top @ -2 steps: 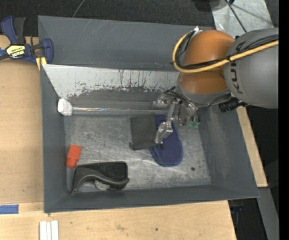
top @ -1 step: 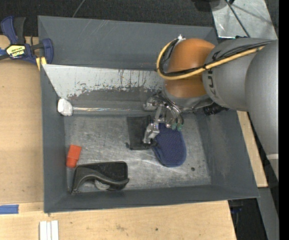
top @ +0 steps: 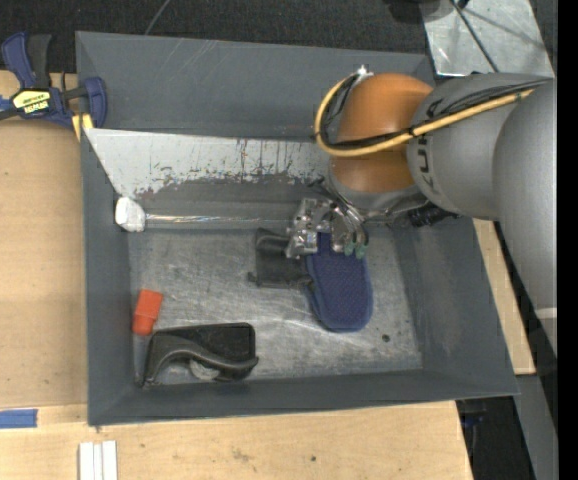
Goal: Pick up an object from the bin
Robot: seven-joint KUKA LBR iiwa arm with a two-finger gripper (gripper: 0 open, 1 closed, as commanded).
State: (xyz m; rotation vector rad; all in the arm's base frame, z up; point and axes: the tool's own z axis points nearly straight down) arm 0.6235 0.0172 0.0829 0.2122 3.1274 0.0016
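The grey metal bin [top: 109, 298] is viewed from above. The gripper [top: 324, 233] is lowered right of centre, at the far end of a dark blue oval pad [top: 344, 293]. Whether the claw is open or closed cannot be told. A black curved piece [top: 204, 348] is seen at near left, a black block [top: 274, 266] just left of the pad, an orange block [top: 147, 311] above the curved piece, and a white wad [top: 129, 214] at far left.
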